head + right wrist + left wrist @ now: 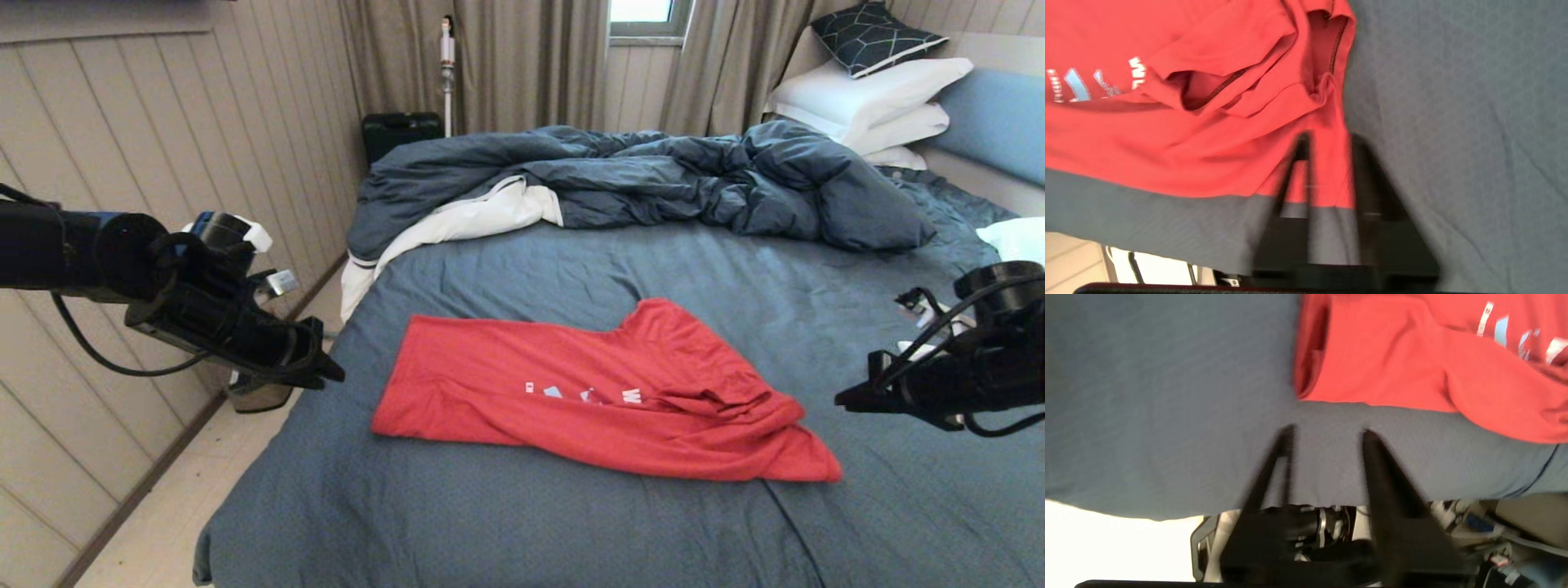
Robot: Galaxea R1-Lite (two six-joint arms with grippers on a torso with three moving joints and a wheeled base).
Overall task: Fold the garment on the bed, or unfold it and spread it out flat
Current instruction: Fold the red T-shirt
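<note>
Bare sheet [522,523] fronts the garment [588,392]; left end effector [1327,433] and right end effector [1329,141] gape, empty.

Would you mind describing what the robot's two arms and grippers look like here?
Both arms are black with loose black cables looping alongside. The left gripper follows a thick cylindrical link and carries white and silver fittings near the wrist. The right gripper matches it. Each ends in two slim, tapering black fingers.
</note>
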